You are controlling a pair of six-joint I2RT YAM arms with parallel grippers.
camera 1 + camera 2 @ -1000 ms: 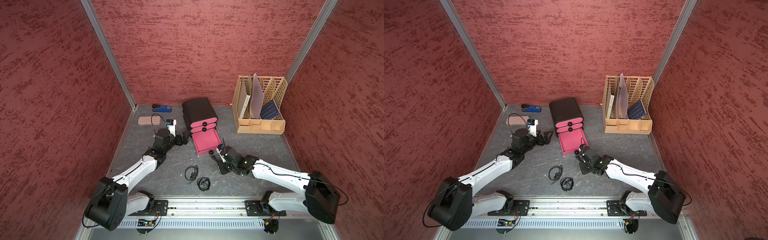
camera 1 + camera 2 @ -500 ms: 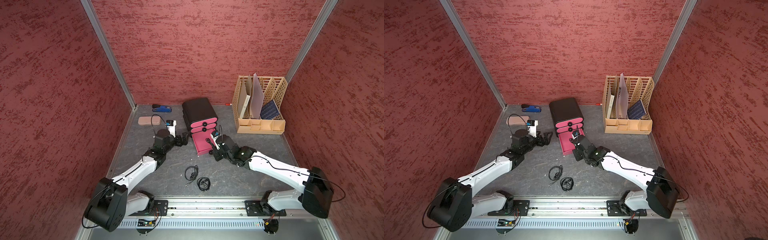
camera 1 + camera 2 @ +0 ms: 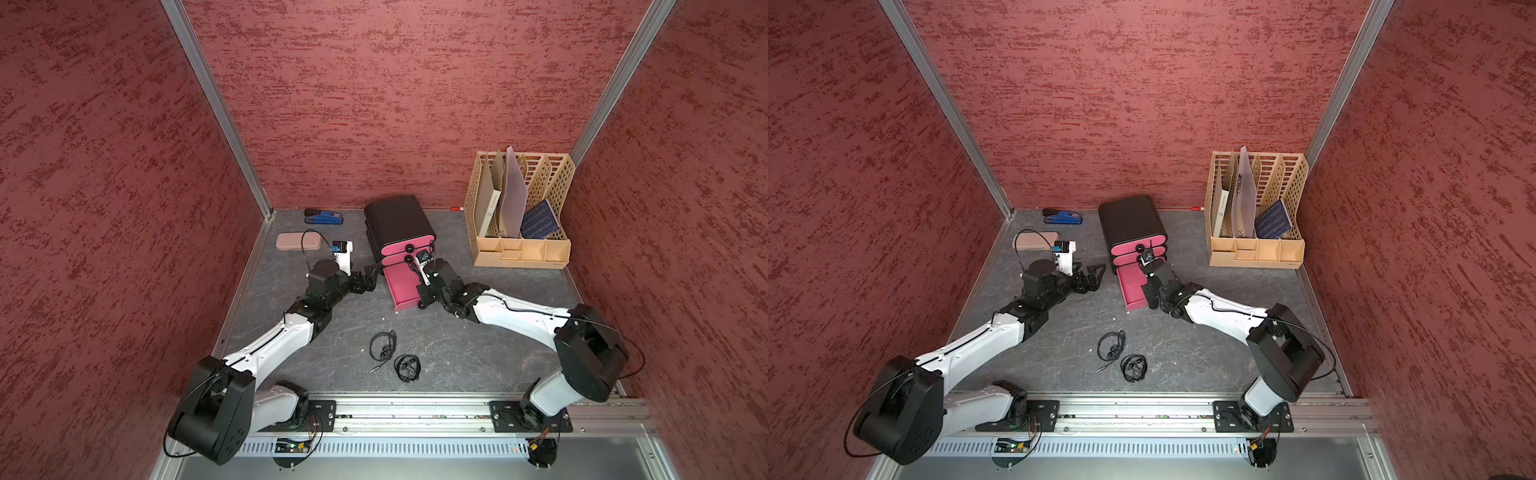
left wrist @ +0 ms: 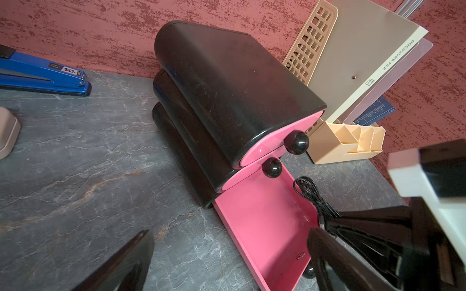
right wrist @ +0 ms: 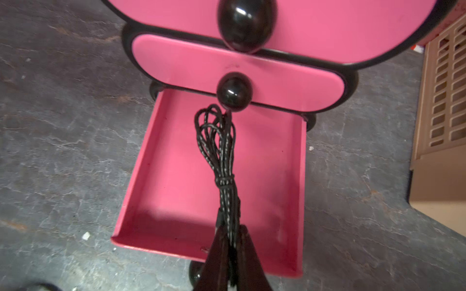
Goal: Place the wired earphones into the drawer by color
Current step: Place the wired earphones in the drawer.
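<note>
In both top views a grey marbled tabletop (image 3: 478,332) sits between red textured walls (image 3: 374,104). The drawer cabinet (image 3: 399,224) stands at the back with its bottom drawer (image 3: 399,286) pulled out. Two loose black earphones (image 3: 382,345) lie in front of the cabinet. My left gripper (image 3: 371,277) hovers just beside the cabinet, spread wide and holding nothing.

From my left wrist, the blue stapler (image 4: 45,73) reads "50". A folder (image 4: 365,63) in the beige file rack (image 4: 312,45) reads "PRESSURE FILE".

From my right wrist, my right gripper (image 5: 230,236) is clenched on a black earphone bundle (image 5: 222,156) over the open bottom drawer. The bundle's loops are close to the middle knob (image 5: 234,92).
</note>
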